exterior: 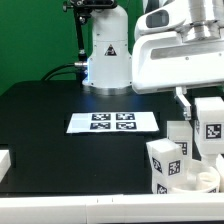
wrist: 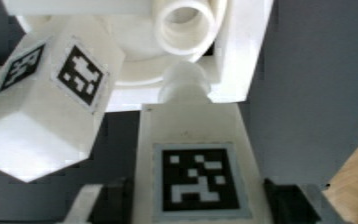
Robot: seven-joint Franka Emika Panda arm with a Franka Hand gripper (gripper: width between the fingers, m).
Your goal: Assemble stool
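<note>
- I count three blocky white stool legs (exterior: 165,160) at the exterior view's lower right, each a smooth plastic block bearing a square black-and-white tag.
- One round seat (wrist: 172,45), smooth white plastic with a hole in it, sits against the legs.
- My tool (wrist: 197,205) grips one tagged leg (wrist: 197,150) between its dark fingers (wrist: 96,205).
- One flat marker board (exterior: 113,122) with four tags lies on the black bench (exterior: 50,140).
</note>
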